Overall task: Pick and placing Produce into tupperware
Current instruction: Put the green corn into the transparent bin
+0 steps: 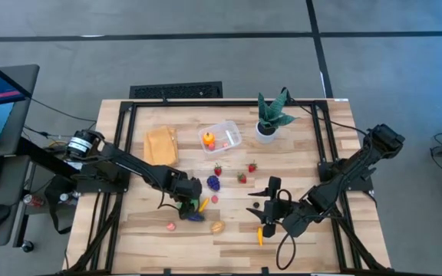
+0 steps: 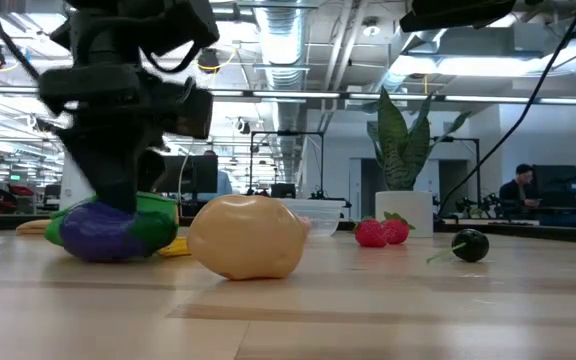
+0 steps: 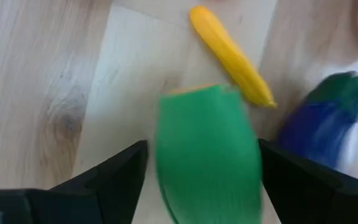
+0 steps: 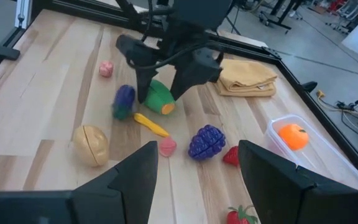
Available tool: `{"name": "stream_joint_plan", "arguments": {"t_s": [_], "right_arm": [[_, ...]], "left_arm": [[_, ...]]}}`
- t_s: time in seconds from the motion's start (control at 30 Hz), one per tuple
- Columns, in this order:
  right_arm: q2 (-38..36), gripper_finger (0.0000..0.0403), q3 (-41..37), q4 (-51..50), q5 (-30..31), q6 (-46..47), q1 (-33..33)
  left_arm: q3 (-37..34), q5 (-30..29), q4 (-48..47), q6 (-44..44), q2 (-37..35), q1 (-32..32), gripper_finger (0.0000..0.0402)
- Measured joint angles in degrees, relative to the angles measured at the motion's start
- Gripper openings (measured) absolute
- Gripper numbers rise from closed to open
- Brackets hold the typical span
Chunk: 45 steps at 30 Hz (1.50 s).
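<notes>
High view: the clear tupperware [image 1: 222, 136] holds an orange fruit [image 1: 208, 139]; toward the table's near edge from it, the left gripper [image 1: 188, 205] hangs over a green vegetable [image 1: 191, 205].

Low view: the eggplant [image 2: 100, 230] lies beside that vegetable.

Left wrist view: wide-open fingers [image 3: 114, 177] straddle the green piece without touching it.

Right wrist view: the right gripper [image 4: 197, 168], parted and empty, is well apart from the tupperware.

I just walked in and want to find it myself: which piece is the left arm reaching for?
Start at the tan folded cloth on the wooden table and follow the left arm toward the near edge. Its open tool straddles a small green piece with an orange cut face. A slim yellow piece and a purple eggplant lie beside it; only this one is green.
</notes>
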Motion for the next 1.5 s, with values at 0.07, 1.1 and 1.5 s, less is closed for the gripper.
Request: {"name": "stream_joint_plan", "arguments": {"t_s": [0.07, 1.1, 1.5], "right_arm": [[0.0, 0.0216, 0.0, -0.07, -0.02, 0.31, 0.02], [0.0, 0.0216, 0.0, -0.07, 0.0, 0.49, 0.02], [0.0, 0.0216, 0.0, -0.07, -0.02, 0.51, 0.02]], "left_arm": [[0.11, 0.07, 0.08, 0.01, 0.58, 0.04, 0.0288], [0.08, -0.43, 0.08, 2.39, 0.93, 0.05, 0.0283], [0.02, -0.76, -0.12, 3.4, 0.97, 0.1, 0.0209]]}}
